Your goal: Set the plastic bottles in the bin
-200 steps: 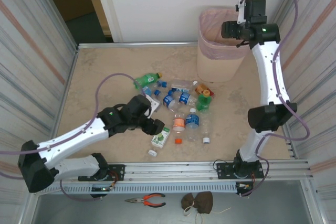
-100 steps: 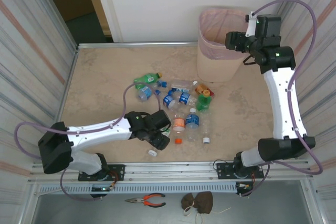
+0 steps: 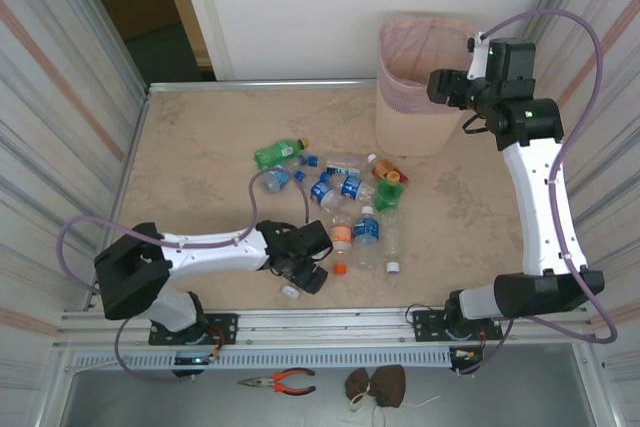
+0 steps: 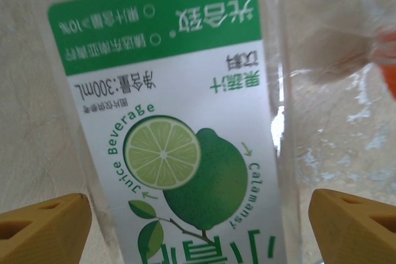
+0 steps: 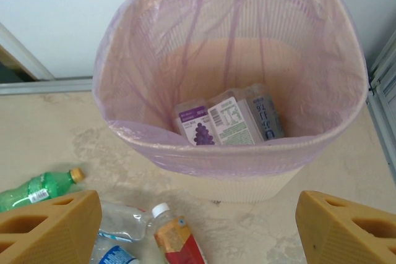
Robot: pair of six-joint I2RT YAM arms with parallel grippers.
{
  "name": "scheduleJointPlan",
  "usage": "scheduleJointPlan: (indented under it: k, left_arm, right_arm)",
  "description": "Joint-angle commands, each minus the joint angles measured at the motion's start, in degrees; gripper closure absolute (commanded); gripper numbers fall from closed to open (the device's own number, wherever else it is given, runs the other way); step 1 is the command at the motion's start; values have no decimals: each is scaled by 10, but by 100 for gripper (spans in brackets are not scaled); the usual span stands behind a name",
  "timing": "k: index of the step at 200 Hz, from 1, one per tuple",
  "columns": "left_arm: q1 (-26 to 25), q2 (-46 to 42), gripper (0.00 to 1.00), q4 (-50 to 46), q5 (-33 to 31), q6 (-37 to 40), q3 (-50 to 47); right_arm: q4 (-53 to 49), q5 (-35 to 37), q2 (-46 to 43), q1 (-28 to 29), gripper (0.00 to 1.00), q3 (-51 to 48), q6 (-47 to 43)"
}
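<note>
A clear bottle with a white and green lime label [image 4: 179,122] lies on the table between the spread fingers of my left gripper [image 4: 198,230], which is open around it. From above, the left gripper [image 3: 305,269] sits low over that bottle at the near edge of the pile of plastic bottles [image 3: 345,192]. My right gripper [image 3: 447,87] is open and empty, hovering beside the bin [image 3: 410,132]. In the right wrist view, the bin [image 5: 235,159] is lined with a pink bag and holds a purple-labelled bottle [image 5: 213,122]; the right gripper [image 5: 198,230] is above the table in front of it.
Caps sit on bottles in the pile: a white cap [image 3: 290,291], an orange cap [image 3: 340,270], another white cap [image 3: 393,267]. A green bottle [image 5: 37,190] and an orange-labelled bottle [image 5: 176,242] lie before the bin. Pliers [image 3: 280,380] rest below the front rail. Corrugated walls flank both sides.
My left arm swung toward the near edge and came down over the lime-label bottle, its jaws widening. My right gripper shifted a little toward the near edge at the bin's right side.
</note>
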Motion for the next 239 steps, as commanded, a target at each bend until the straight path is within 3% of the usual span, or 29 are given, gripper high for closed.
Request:
scheduleJointPlan:
  k: [1, 79, 121, 196, 239]
  left_arm:
    - [-5, 10, 11, 13, -12, -16, -11]
    - [-12, 11, 32, 32, -9, -23, -21]
    - [-13, -27, 33, 16, -38, -17, -23]
    - [26, -215, 35, 82, -41, 43, -55]
    - [75, -316, 35, 216, 41, 131, -71]
  right_arm:
    - [10, -7, -29, 3, 19, -12, 16]
    - [14, -8, -65, 9, 20, -47, 19]
    - [16, -7, -92, 33, 20, -64, 29]
    - [79, -82, -185, 114, 21, -181, 84]
    - [191, -152, -263, 179, 21, -279, 121]
